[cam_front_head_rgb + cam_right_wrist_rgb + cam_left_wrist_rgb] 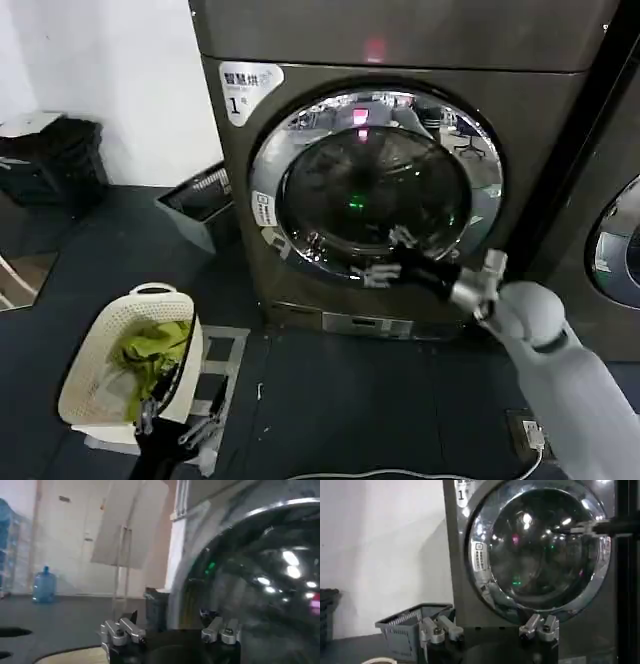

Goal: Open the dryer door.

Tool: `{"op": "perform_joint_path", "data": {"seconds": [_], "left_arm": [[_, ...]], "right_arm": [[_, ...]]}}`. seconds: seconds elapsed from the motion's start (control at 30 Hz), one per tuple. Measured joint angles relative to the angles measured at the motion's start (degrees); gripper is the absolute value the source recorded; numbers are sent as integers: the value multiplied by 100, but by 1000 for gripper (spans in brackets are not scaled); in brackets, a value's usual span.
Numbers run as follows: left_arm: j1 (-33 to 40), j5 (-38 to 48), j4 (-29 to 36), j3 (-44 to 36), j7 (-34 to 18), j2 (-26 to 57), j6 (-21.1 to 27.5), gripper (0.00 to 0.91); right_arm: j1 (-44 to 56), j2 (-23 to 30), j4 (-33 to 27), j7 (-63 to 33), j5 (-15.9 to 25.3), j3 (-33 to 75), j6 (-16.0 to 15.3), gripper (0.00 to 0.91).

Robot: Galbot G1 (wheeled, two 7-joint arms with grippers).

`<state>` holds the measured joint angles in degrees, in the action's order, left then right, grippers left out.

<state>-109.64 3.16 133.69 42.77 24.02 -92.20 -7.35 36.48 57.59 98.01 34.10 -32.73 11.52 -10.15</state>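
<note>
Head view: one dryer door [375, 185] fills the upper centre of the frame, shut flush in the machine front. The right gripper [388, 254] reaches in from lower right, fingers apart, its tips at the door's lower chrome ring; contact cannot be confirmed. The left gripper [180, 425] hangs low at lower left beside one basket [85, 375], fingers apart, idle. A second machine's door shows partly at the right edge.

Left wrist view: the door occupies upper right, closed. Two fingers [437, 629] spread wide.

Right wrist view: chrome ring and glass fill the right half. Fingers [122, 630] parted, holding nothing.

Judgement: the gripper should hook the ring's edge opposite the hinge, close firmly, then pull outward along the door's arc, not straight back.
</note>
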Motion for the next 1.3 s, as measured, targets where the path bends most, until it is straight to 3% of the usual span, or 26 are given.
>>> {"op": "perform_joint_path", "data": {"seconds": [0.43, 1.0, 1.3], "left_arm": [[-106, -201, 123, -64, -114, 0, 229, 907], [-108, -331, 138, -33, -66, 0, 129, 907], [-53, -301, 109, -12, 9, 0, 179, 907]], "right_arm": [[-1100, 599, -1000, -262, 240, -1223, 65, 907], [-1809, 1390, -2185, -265, 360, -1767, 241, 907], [-1975, 1596, -2487, -55, 333, -1881, 249, 907]]}}
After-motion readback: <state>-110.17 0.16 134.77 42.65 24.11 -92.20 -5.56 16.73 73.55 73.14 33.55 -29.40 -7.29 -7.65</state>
